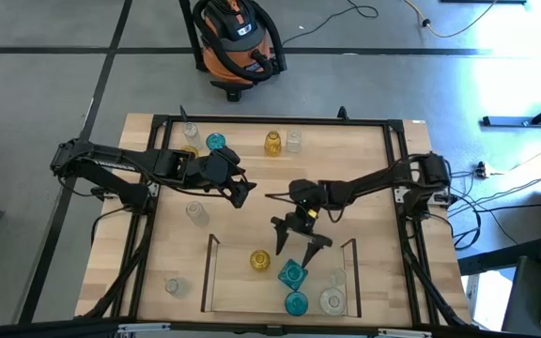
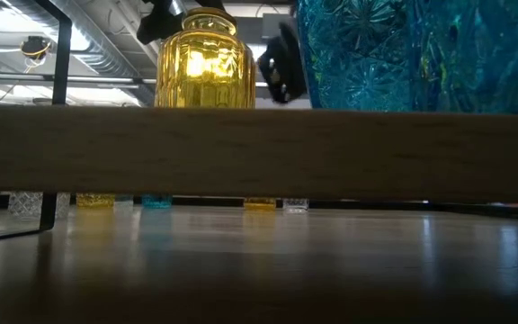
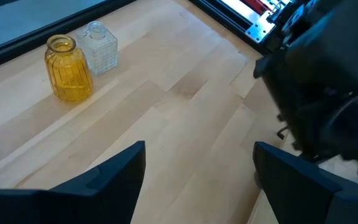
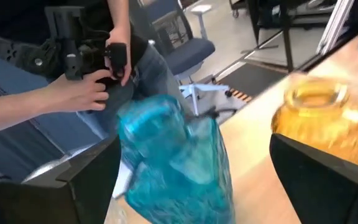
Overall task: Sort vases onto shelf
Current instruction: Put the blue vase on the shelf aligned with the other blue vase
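High view: the right gripper (image 1: 301,244) is held with fingers spread and empty just above a teal vase (image 1: 292,274) on the shelf (image 1: 208,282), beside an amber vase (image 1: 260,260). The left gripper (image 1: 242,188) is spread, empty, mid-table. Other vases are left near the far edge (image 1: 272,143)

Two dark fingers (image 3: 104,180) of the left gripper (image 3: 197,180) are seen spread apart, with bare light-wood table (image 3: 185,118) showing between them and nothing held. Well ahead of the fingers, an amber-yellow ribbed vase (image 3: 69,68) and a clear cut-glass vase (image 3: 100,46) are stood upright, side by side and touching or nearly so. Ahead of the other finger, the dark bulk of the right arm (image 3: 322,81) is seen, close and blurred.
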